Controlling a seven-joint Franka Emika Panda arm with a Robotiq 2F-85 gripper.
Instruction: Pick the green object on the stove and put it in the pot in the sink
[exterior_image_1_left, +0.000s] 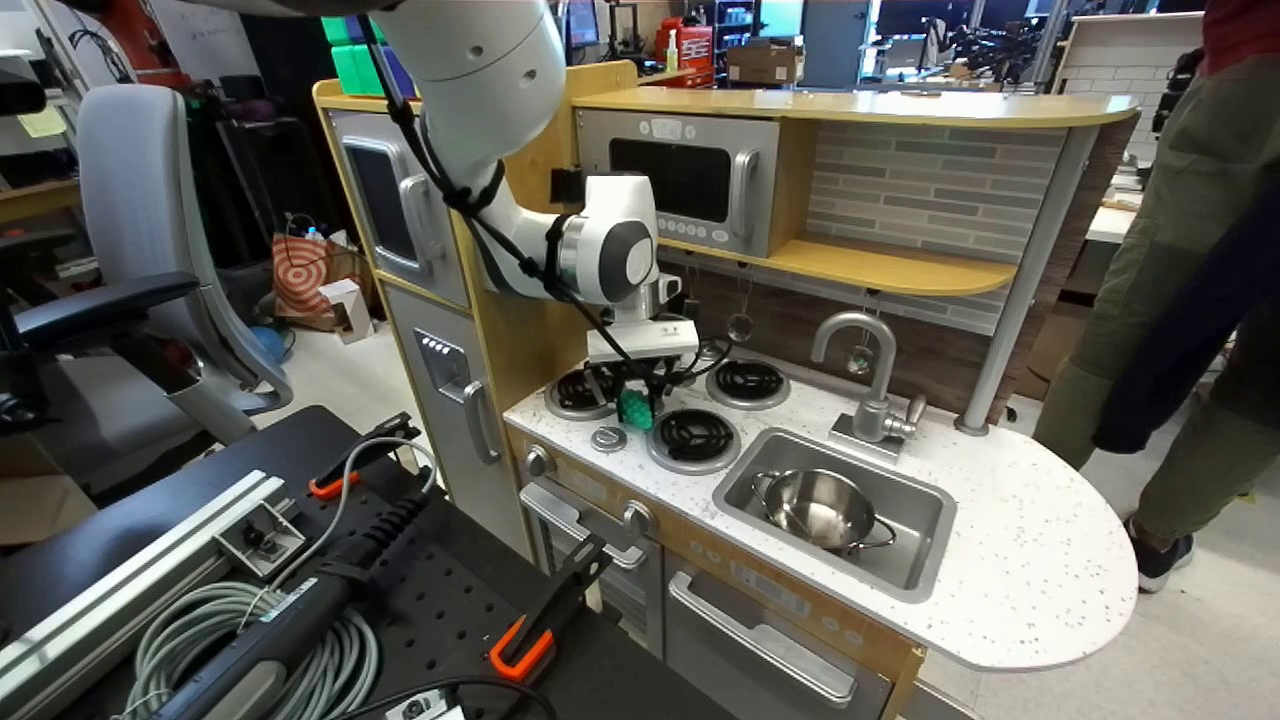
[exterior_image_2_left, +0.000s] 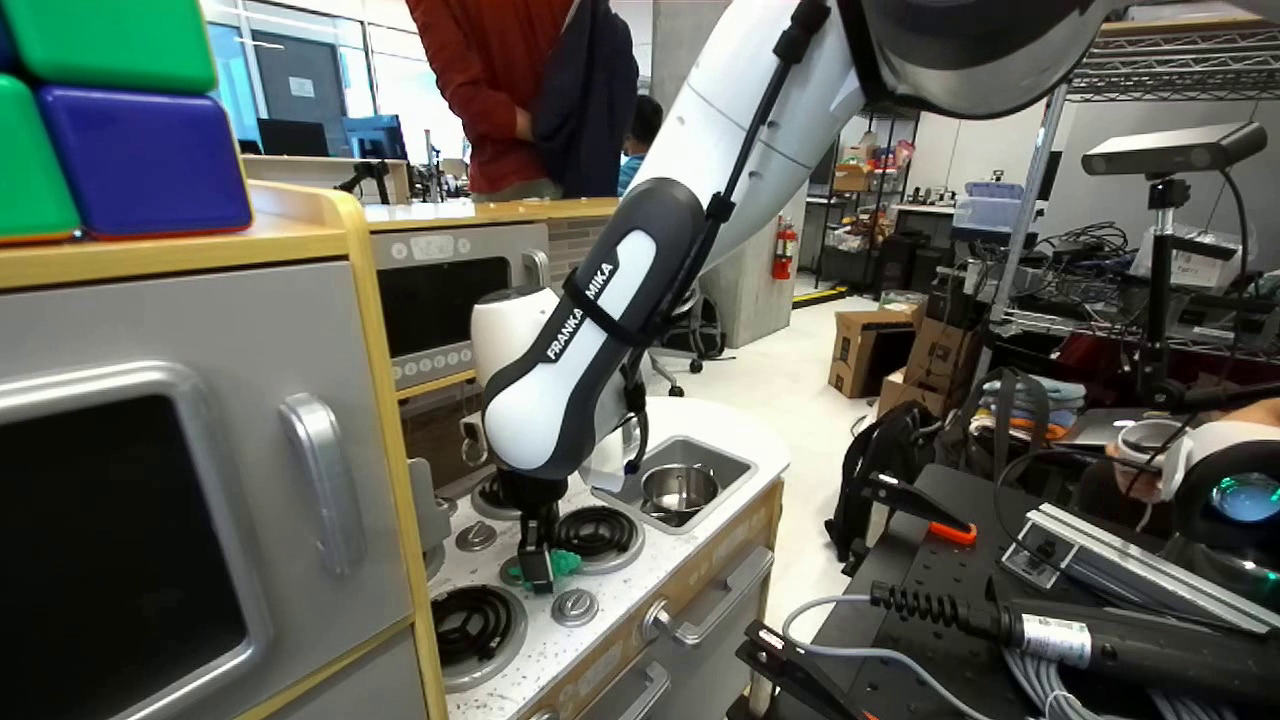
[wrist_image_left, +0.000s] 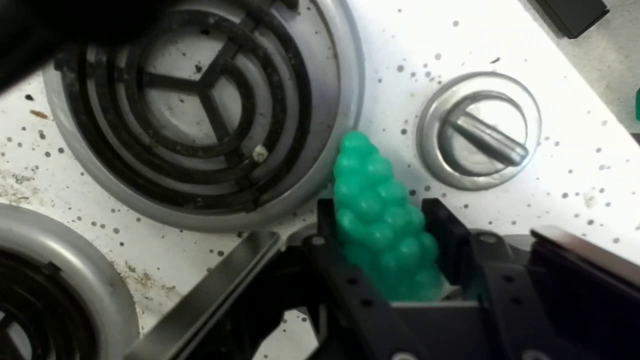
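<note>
**Green toy grape bunch (wrist_image_left: 375, 215) pinched by the gripper (wrist_image_left: 381, 217) at the stove (wrist_image_left: 410, 45)**

At the stove, the bunch is pinched between the black fingers (wrist_image_left: 447, 235), which are pressed against both of its flanks; its tapered end is extended past their tips. It is held just beside the silver rim of a black coil burner (wrist_image_left: 200, 87) and near a silver knob (wrist_image_left: 480, 131) on the stove. Whether the stove's white speckled surface is touched by the bunch's underside cannot be told.

Over the stove, the gripper is pointed downward and is borne by a white Franka Emika arm (exterior_image_2_left: 600, 330).

Just beside the stove, a rectangular metal sink (exterior_image_1_left: 938, 550) is set into the same white counter (exterior_image_1_left: 1040, 560), and a two-handled steel pot (exterior_image_1_left: 820, 508) is contained in it; in both exterior views the pot is seen well apart from the bunch. On that same side of the stove, a curved grey faucet (exterior_image_1_left: 884, 385) is mounted at the sink's back rim.

Against the stove's opposite side, a tall grey-doored cabinet (exterior_image_1_left: 440, 330) is placed, topped by green and blue blocks (exterior_image_2_left: 145, 160). Above the stove's back edge, a toy microwave (exterior_image_1_left: 675, 175) is fitted.

Farther out, in front of the stove, a black perforated table (exterior_image_1_left: 430, 600) is shown with an orange-tipped clamp (exterior_image_1_left: 560, 600) at its edge. Well apart from the stove, past the counter's rounded end, a standing person (exterior_image_1_left: 1165, 250) in olive trousers is partly seen.
</note>
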